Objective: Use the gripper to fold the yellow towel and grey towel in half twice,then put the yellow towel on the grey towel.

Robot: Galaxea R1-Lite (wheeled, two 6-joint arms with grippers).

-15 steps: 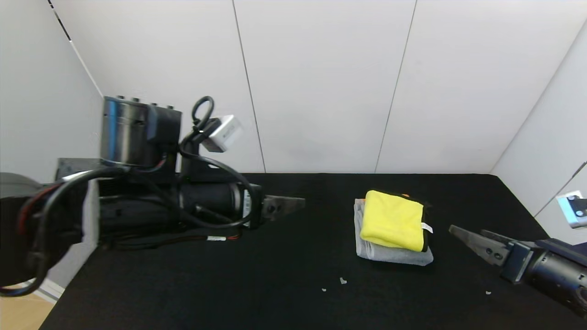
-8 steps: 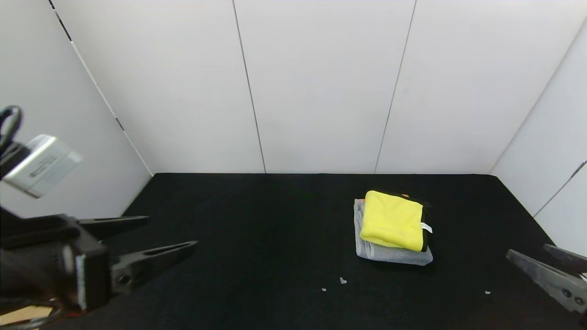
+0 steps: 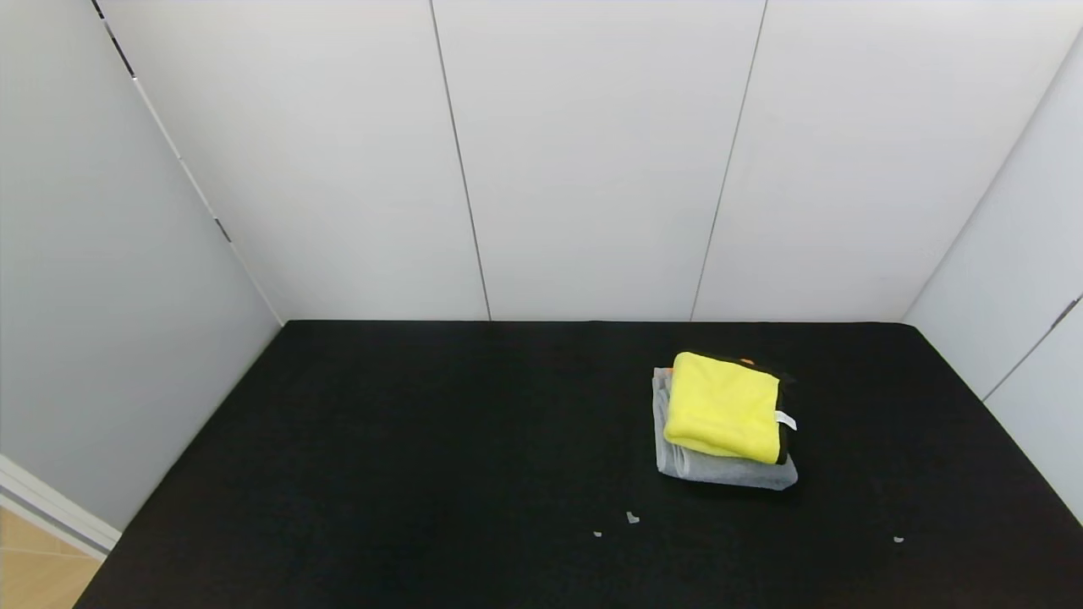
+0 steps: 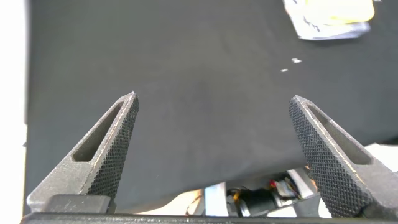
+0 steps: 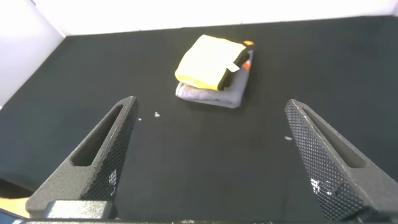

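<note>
Two dark grey metal fingers [image 4: 112, 149] are seen on the left gripper [image 4: 214, 146], each tapered to a point, with a diamond-knurled inner face and a long slot cut through its side. The same build is shown by the right gripper [image 5: 211, 152], whose fingers [image 5: 323, 158] carry small pale markings near the base.

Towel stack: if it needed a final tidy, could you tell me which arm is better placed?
Probably the right: the yellow towel on the grey towel lies on the robot's right, ahead of the open right gripper.

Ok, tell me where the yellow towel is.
In the head view, the yellow towel lies folded on top of the grey towel, on the black table's right half.
</note>
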